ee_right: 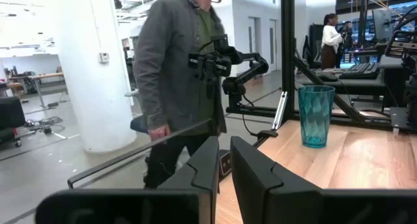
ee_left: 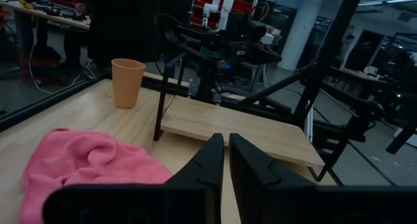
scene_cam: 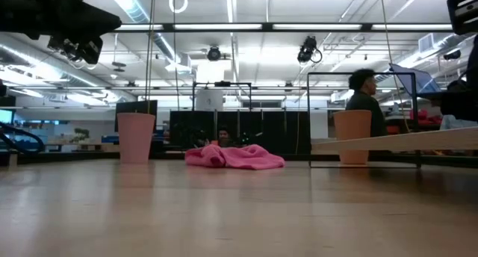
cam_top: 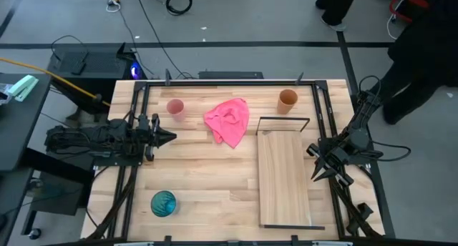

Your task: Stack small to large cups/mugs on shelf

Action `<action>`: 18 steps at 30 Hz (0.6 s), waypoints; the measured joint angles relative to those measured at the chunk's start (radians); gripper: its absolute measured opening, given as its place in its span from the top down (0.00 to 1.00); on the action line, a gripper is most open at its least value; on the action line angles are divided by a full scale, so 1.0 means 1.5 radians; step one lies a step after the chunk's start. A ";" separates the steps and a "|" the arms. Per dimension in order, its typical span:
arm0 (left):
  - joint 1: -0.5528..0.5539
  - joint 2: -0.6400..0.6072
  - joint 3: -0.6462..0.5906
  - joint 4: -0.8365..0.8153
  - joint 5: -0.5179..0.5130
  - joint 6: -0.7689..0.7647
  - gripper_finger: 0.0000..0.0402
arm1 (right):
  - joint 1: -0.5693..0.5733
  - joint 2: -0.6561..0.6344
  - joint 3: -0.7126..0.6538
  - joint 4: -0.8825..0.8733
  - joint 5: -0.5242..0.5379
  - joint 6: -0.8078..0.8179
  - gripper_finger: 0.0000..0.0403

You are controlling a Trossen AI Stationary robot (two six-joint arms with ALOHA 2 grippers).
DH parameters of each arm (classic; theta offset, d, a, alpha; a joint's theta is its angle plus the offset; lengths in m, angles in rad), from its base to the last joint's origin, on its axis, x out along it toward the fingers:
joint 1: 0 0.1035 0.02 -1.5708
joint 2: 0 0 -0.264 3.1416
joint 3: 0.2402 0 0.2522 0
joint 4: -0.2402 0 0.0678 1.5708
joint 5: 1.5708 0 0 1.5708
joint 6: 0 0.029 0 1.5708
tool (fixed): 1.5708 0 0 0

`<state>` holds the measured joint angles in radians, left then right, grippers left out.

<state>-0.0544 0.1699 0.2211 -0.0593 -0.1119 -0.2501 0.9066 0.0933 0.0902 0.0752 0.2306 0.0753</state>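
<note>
The pale pink cup [cam_top: 175, 108] stands upright at the far left of the table, and also shows in the low view [scene_cam: 136, 137]. The orange-brown cup [cam_top: 288, 100] stands upright at the far right, just beyond the shelf's black wire frame [cam_top: 283, 124]. The teal cup [cam_top: 163, 203] stands upright near the near left corner, and also shows in the right wrist view [ee_right: 317, 116]. The shelf board [cam_top: 284, 178] lies right of centre. My left gripper [cam_top: 172, 137] is shut and empty at the left, pointing toward the cloth. My right gripper [cam_top: 315, 174] is slightly open and empty at the board's right side.
A crumpled pink cloth [cam_top: 229, 121] lies between the two far cups, left of the wire frame. A black frame rail [cam_top: 229, 80] runs along the table's edges. A person in a grey jacket [ee_right: 176, 74] stands beyond the table, and another person [cam_top: 422, 53] stands at the far right.
</note>
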 joint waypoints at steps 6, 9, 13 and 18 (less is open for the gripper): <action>0.000 0.000 0.000 0.000 0.000 0.000 0.91 | 0.000 0.000 0.000 0.000 0.000 0.000 0.88; 0.000 0.000 0.000 0.000 0.000 0.000 0.90 | 0.000 0.000 0.000 0.000 0.000 0.000 0.88; 0.000 0.000 0.000 0.000 0.000 0.000 0.90 | 0.000 0.000 0.000 0.000 0.000 0.000 0.88; 0.000 0.000 0.000 0.000 0.000 0.000 0.92 | 0.000 0.000 0.000 0.000 0.000 0.000 0.88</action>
<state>-0.0544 0.1703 0.2211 -0.0593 -0.1118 -0.2501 0.9065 0.0934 0.0903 0.0753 0.2308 0.0753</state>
